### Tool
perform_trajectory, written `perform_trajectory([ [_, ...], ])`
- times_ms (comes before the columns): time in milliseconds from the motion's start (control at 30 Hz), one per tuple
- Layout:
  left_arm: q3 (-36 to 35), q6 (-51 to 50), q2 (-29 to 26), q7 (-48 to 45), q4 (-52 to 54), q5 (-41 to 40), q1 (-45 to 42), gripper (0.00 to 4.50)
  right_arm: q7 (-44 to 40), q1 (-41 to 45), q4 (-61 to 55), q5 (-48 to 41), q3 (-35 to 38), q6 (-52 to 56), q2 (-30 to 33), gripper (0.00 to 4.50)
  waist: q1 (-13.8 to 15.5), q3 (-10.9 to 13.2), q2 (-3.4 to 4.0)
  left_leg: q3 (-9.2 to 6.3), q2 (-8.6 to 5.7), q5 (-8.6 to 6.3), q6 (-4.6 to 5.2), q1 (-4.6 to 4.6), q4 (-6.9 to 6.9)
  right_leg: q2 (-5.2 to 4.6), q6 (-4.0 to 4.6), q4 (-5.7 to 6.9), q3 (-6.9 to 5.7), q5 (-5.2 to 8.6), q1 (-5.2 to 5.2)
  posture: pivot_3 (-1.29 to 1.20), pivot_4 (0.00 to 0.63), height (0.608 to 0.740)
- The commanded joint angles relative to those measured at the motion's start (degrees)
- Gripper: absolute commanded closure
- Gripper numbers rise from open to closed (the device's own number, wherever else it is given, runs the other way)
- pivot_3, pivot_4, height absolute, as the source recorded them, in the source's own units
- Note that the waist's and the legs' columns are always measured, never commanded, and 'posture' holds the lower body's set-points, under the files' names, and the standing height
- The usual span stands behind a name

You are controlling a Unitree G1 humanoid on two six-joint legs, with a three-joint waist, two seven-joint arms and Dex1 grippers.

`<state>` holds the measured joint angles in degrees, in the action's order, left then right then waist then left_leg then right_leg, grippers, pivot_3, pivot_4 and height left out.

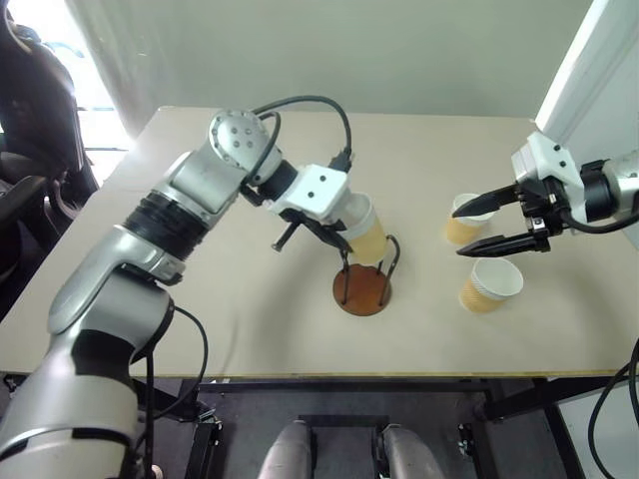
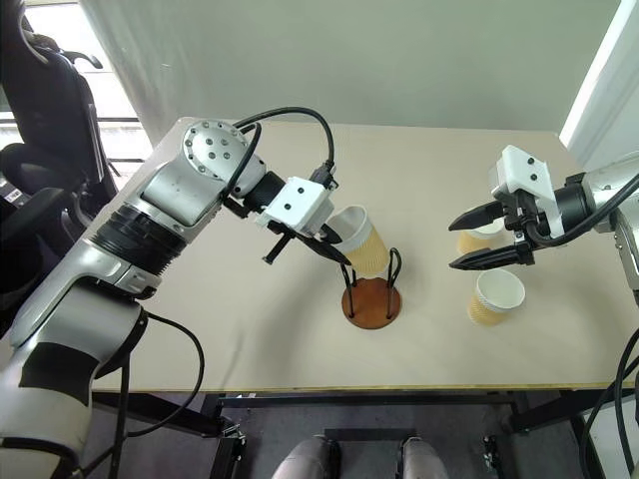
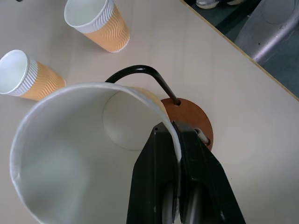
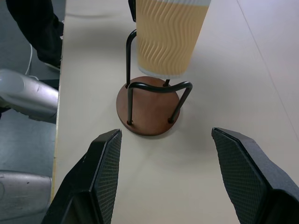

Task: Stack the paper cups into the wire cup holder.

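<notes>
Left gripper (image 3: 176, 140) pinches an empty cup (image 1: 363, 230) by its rim over the holder (image 1: 362, 288); right gripper (image 1: 477, 229) spread, two empty cups (image 1: 488, 283) on the table (image 1: 250, 299).

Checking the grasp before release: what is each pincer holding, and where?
The left pincer pinches a paper cup by its rim; the right pincer holds nothing.

You're looking at a pale beige table (image 1: 250, 299), matte top, on a dark metal frame (image 1: 339, 384). Behind it a plain off-white wall (image 1: 349, 50). Bright window (image 1: 60, 70) at far left, daylight washing that corner out. Black office chair (image 2: 45, 120) left of the table, near the window. White panel or door edge (image 1: 589, 60) at right. Floor under the front edge is dark grey (image 2: 379, 424).
</notes>
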<state>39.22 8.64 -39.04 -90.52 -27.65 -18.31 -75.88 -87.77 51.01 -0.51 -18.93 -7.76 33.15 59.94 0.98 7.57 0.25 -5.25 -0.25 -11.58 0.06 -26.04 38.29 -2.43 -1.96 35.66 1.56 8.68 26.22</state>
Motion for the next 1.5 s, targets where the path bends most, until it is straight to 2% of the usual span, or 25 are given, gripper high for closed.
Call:
perform_trajectory([
  [33,-1.7,0.8,0.5,-2.0,0.3,-0.3,-1.3,3.55,0.4,0.8,-1.2,-0.5,2.4,-0.6,1.3,1.37,0.0,0.0,0.0,0.0,0.0,0.0,0.0,0.0,0.0,0.0,0.0,0.0,0.0,0.0,0.0,0.0,0.15,0.74],
  [333,-2.6,0.9,1.0,-2.0,0.3,-1.2,-1.6,0.45,0.7,0.5,-0.9,-0.1,2.2,-1.2,1.3,1.37,0.0,0.0,0.0,0.0,0.0,0.0,0.0,-0.01,0.0,0.0,-0.03,-0.04,0.0,-0.01,-0.01,0.0,0.15,0.74],
  [367,-3.6,1.0,1.6,-2.0,-0.1,-1.2,-1.5,0.15,0.8,0.5,-0.9,0.0,2.2,-1.3,1.3,1.37,0.0,0.0,0.0,0.0,0.0,0.0,0.0,-0.01,0.0,0.0,-0.03,-0.06,0.0,-0.01,-0.02,0.0,0.15,0.74],
  [400,-5.1,1.3,2.4,-2.0,-0.6,-1.1,-1.3,0.03,1.0,0.4,-0.8,0.0,2.2,-1.3,1.2,1.37,0.1,0.0,0.0,0.0,0.0,0.0,0.0,0.0,0.0,0.0,-0.04,-0.07,0.0,-0.02,-0.03,0.0,0.15,0.74],
  [667,-17.4,-10.9,7.8,0.5,-4.0,-2.7,-1.9,0.03,3.9,1.7,4.6,4.1,0.6,-5.9,-0.3,1.37,0.2,0.0,0.0,0.0,-0.01,-0.04,0.08,0.0,0.0,0.0,-0.22,-0.35,0.0,-0.14,-0.17,0.0,0.15,0.74],
  [833,-25.3,-21.1,7.4,2.6,-3.0,-6.2,-0.3,0.03,5.2,4.7,12.2,8.7,-1.5,-11.2,-3.1,1.37,0.1,0.0,0.09,0.01,0.0,-0.05,0.11,0.0,-0.03,0.0,-0.67,-0.53,0.0,-0.49,-0.18,0.0,0.15,0.74],
  [1000,-31.3,-29.4,7.6,6.1,-0.9,-8.7,2.4,0.03,7.0,8.9,23.0,14.7,-4.2,-19.5,-6.9,1.37,0.0,0.0,0.12,0.03,0.02,-0.03,0.15,0.03,-0.05,0.0,-0.55,-0.62,0.0,-0.54,-0.19,0.0,0.15,0.74],
  [1133,-33.0,-33.5,6.2,5.8,3.4,-9.2,5.5,0.03,8.1,11.7,31.1,19.7,-6.4,-26.2,-8.9,1.37,0.2,0.0,0.15,0.02,0.02,-0.02,0.16,0.05,-0.04,-0.01,-0.46,-0.61,0.0,-0.59,-0.18,0.0,0.15,0.74],
  [1333,-34.0,-35.9,6.2,5.9,5.3,-9.0,6.3,0.03,7.4,13.2,35.3,21.6,-6.1,-29.8,-10.0,1.37,0.5,0.0,0.15,0.02,-0.01,-0.01,0.17,0.0,-0.04,-0.05,-0.29,-0.66,-0.01,-0.68,-0.18,0.0,0.15,0.74],
  [1500,-36.8,-47.5,1.6,5.1,12.1,-14.5,11.3,0.03,15.0,17.3,50.6,32.4,-11.5,-40.9,-11.3,1.37,0.0,0.0,0.16,0.01,0.02,-0.01,0.15,0.13,-0.12,-0.05,-0.15,-0.64,-0.04,-0.75,-0.17,0.0,0.15,0.74],
])
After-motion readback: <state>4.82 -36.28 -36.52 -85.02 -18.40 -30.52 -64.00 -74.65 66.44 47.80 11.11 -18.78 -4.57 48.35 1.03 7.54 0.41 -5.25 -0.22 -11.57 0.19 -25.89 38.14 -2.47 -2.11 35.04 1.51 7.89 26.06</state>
